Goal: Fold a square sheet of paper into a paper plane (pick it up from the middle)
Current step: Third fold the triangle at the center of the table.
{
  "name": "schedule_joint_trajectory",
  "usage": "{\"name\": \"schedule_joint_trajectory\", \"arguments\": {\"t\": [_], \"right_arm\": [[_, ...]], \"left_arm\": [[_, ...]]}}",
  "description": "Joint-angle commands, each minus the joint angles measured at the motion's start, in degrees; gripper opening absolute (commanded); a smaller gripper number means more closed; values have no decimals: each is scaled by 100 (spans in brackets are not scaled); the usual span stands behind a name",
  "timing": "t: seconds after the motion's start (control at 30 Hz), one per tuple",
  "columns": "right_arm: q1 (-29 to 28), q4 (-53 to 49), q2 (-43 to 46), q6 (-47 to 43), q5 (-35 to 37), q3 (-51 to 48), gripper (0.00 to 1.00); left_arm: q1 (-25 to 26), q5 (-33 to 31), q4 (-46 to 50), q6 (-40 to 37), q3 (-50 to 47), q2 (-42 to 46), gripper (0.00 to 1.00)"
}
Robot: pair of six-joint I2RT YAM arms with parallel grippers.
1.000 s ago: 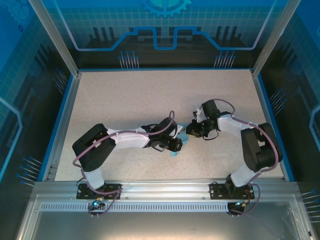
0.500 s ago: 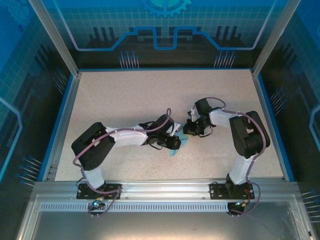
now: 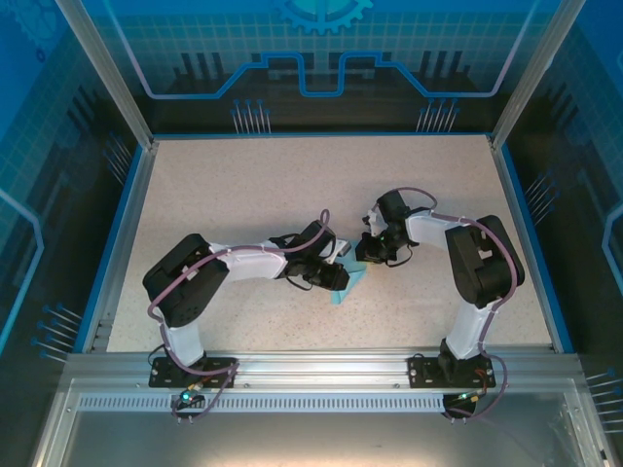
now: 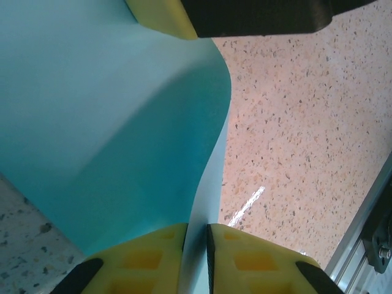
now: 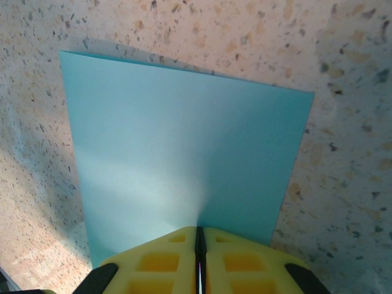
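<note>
Speckled beige tabletop [image 3: 243, 195] within blue-edged frame [image 3: 125, 233], printed blue circuit-pattern backdrop [image 3: 321, 49], aluminium rail [image 3: 311, 375] in front.

We stood before a robotics lab cell: aluminium frame posts [image 3: 107, 73] at 11 and 1 o'clock, a gear-printed blue backdrop [image 3: 321, 49] at 12, a speckled tabletop [image 3: 292, 185], and a slotted aluminium rail [image 3: 321, 367] at 6.
</note>
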State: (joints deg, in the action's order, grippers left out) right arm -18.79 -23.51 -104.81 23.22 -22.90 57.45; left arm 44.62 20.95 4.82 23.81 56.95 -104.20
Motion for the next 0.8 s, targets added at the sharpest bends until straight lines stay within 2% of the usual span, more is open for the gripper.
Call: {"name": "schedule_joint_trajectory", "arguments": {"t": [0.0,0.53,0.77], "right_arm": [[-152,-231,-165,-108,156,42,11],[-160,-286,-214,-134,226,44,11],[-162,-279,-229,-119,220,62,11]], "left_arm": [[-50,199,141,-91,139,24,21],[-56,270,57,-68,71,284,28],[-51,270,-24,-35,29,349,27]]}}
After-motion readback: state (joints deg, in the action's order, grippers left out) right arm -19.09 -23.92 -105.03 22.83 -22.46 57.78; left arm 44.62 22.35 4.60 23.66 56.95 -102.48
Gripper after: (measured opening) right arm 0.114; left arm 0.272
